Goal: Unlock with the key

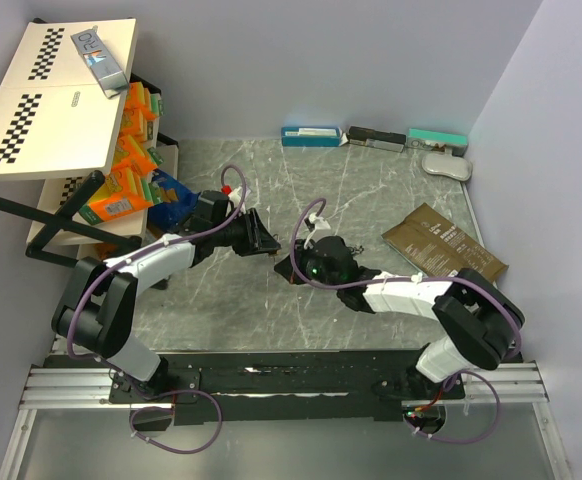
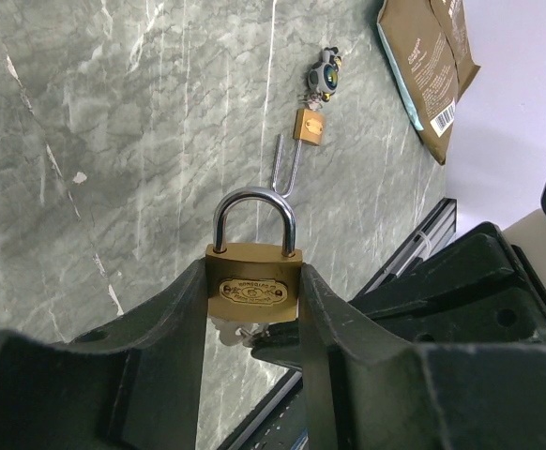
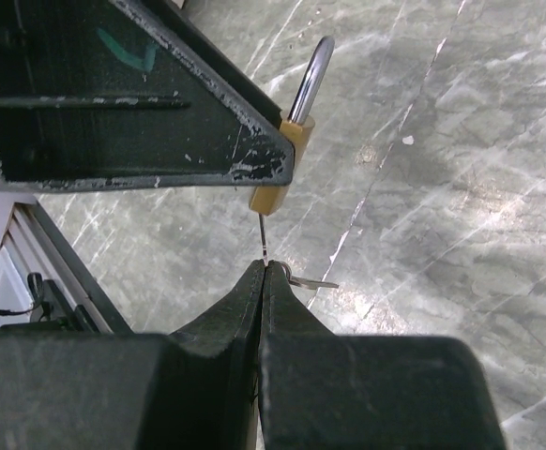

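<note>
Padlock [image 2: 254, 286] is hanging over the middle of the table [image 2: 113, 141], because my left gripper [image 2: 254, 272] is pinching its brass body from both sides, leaving the keyhole end free. My right gripper [image 3: 264, 274] is pressing its fingers together on the key [image 3: 264, 239], which is reaching that end, probably for turning.

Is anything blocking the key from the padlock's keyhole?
Nothing visible. The key, pinched in the right gripper, runs straight to the underside of the padlock held by the left gripper.
</note>
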Motion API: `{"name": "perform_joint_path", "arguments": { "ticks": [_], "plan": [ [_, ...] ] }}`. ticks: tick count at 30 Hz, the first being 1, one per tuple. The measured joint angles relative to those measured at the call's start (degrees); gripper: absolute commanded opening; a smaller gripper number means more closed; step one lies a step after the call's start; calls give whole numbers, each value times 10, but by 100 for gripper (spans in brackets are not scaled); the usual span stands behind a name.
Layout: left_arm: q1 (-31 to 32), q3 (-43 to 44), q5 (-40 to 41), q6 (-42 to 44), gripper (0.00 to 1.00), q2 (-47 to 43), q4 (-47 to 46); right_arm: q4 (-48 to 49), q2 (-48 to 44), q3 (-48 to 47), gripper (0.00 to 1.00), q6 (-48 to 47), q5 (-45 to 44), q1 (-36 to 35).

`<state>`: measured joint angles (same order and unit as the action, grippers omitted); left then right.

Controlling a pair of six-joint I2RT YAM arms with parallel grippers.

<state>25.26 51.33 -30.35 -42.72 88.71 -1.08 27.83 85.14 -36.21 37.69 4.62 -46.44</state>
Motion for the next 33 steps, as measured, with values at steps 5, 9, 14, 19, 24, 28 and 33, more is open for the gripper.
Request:
{"name": "perform_joint_path", "arguments": {
  "ticks": [5,9,14,19,24,28,33],
  "plan": [
    [0,0,0,0,1,0,0,-1,5,-4,0,0,0,2],
    [-1,0,0,0,1,0,0,-2,7,-7,0,0,1,2],
    [-2,0,0,0,1,0,-2,-5,17,-14,0,2,4,5],
    [-2,0,0,0,1,0,-2,-4,21,-14,0,4,8,11],
    [-2,0,0,0,1,0,-4,-3,21,-14,0,9,10,14],
    [-2,0,1,0,1,0,-9,1,21,-14,0,13,10,15],
    [-3,0,3,0,1,0,-17,11,23,-14,0,19,9,17]
  ]
}}
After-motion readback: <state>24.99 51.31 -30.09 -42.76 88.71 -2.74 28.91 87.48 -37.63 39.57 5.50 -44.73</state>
